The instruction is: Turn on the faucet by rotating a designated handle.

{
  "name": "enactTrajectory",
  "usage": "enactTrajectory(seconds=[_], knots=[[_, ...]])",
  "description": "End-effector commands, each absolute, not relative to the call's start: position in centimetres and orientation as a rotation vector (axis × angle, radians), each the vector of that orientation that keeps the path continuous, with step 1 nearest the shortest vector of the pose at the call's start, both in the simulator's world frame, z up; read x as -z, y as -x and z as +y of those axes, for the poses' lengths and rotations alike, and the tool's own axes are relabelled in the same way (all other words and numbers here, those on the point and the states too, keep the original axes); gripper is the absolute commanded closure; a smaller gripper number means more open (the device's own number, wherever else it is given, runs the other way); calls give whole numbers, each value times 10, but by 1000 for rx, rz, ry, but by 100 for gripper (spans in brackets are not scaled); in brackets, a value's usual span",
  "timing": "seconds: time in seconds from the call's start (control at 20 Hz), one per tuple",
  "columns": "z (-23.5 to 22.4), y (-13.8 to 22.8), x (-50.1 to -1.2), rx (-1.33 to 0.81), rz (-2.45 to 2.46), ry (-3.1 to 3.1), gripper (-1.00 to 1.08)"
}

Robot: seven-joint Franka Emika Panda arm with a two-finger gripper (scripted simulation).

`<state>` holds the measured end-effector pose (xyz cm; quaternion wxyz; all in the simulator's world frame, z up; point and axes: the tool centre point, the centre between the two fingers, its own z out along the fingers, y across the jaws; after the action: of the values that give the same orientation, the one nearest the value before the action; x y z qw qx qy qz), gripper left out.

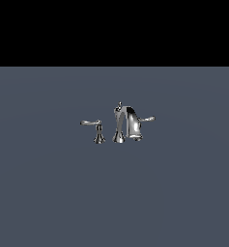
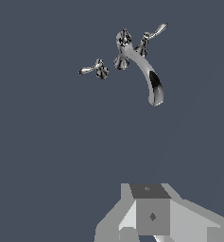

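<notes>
The faucet [image 1: 121, 123] is a small chrome three-piece set standing on the grey floor in the middle of the exterior view, with an arched spout [image 1: 131, 120] and a knob on top. The handle [image 1: 91, 122] is the thin straight lever on its own flared cone base, on the exterior view's left of the spout. A paler lever [image 1: 147, 118] with an upturned tip pokes out on the other side. In the wrist view the handle [image 2: 90, 70], spout [image 2: 149, 75] and paler lever [image 2: 156, 31] lie far from my gripper [image 2: 151, 220], which touches nothing. Its jaws are cut off by the frame edge. The gripper is out of the exterior view.
A flat grey floor [image 1: 48, 193] spreads all around the faucet, with a black background behind it. Nothing else stands on it in either view.
</notes>
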<state>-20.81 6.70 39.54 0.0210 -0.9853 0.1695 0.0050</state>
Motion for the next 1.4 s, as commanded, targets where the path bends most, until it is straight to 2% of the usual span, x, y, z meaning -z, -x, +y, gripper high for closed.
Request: enactTrajectory(seconds=[0.0,0.7,1.35], knots=[[76,198,-381,-15,610,3040,108],[117,135,-302,-14,1045,2924,108],[134,76,-238,-12,1387,2784,108]])
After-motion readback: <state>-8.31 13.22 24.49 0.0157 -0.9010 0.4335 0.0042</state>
